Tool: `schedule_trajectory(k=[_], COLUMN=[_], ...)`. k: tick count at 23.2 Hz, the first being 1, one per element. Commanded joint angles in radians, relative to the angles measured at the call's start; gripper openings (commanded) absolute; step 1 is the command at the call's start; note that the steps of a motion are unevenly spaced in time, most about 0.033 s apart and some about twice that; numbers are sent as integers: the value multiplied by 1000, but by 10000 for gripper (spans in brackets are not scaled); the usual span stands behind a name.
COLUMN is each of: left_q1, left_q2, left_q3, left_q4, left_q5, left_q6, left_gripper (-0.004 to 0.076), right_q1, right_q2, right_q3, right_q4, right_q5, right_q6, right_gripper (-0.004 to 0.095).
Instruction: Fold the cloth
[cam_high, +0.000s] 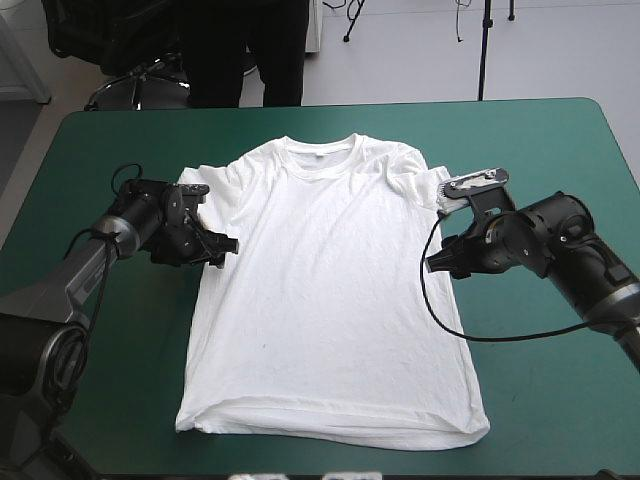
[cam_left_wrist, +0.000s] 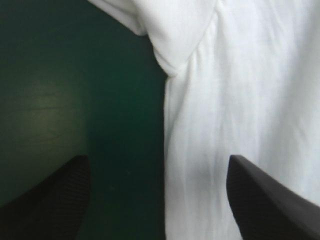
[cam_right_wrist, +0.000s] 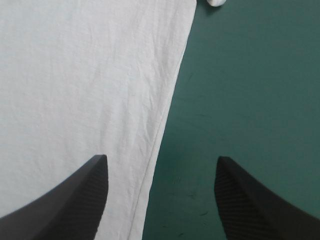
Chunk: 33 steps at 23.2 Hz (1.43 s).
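Note:
The white T-shirt (cam_high: 330, 290) lies spread flat in the middle of the teal-green table, collar toward the far edge, hem toward the near edge. My left gripper (cam_high: 226, 246) hovers low at the shirt's left side just below the sleeve, fingers open. In the left wrist view the shirt's side edge (cam_left_wrist: 167, 150) and armpit run between the open fingers (cam_left_wrist: 55, 200). My right gripper (cam_high: 436, 262) sits at the shirt's right side edge, open. The right wrist view shows the T-shirt (cam_right_wrist: 90, 90) with its side seam passing between the spread fingers (cam_right_wrist: 250, 200). Neither gripper holds cloth.
Bare teal-green cover (cam_high: 560, 400) surrounds the shirt on the left, right and far sides. The shirt's hem lies close to the table's near edge.

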<state>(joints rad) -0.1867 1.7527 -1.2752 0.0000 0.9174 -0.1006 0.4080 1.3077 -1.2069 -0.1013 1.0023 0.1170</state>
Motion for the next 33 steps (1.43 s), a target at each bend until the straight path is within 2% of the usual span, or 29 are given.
schedule_trajectory(k=[1,5,6,9,10,11,17,24,29,31,33], left_q1=[1,-1,-1,-1,-1,-1,-1,-1,-1,-1,-1], left_q2=[-1,37,44,52,52,52,52,52,52,52,52], left_q3=[-33,-33,-33,-33,-33,-33,-33,-33,-33,-33,-33], left_q4=[-15,-23,-23,-21,-19,-19,-13,-12,-12,-12,-8], left_q5=[-25,-27,-27,-28,-33,-33,-19,-21,-19,-15,-8], left_q6=[5,5,5,13,21,23,23,42,42,43,44], left_gripper=[505,355,275,110,16,-10,-9,-9,-9,-9,-9], right_q1=[2,2,0,0,0,-2,-67,-97,-97,-97,-97], right_q2=[-9,57,92,177,230,251,439,553,609,626,639], right_q3=[-35,-35,-35,-64,-97,-112,-255,-266,-266,-266,-266], right_q4=[-24,-24,-24,-24,-26,-26,-22,-14,49,80,111], right_q5=[-50,-88,-134,-166,-168,-173,-134,-142,-143,-141,-137], right_q6=[-14,-14,-14,-10,-4,-4,21,-12,-47,-63,-78], right_gripper=[583,581,581,581,582,582,583,581,581,557,482])
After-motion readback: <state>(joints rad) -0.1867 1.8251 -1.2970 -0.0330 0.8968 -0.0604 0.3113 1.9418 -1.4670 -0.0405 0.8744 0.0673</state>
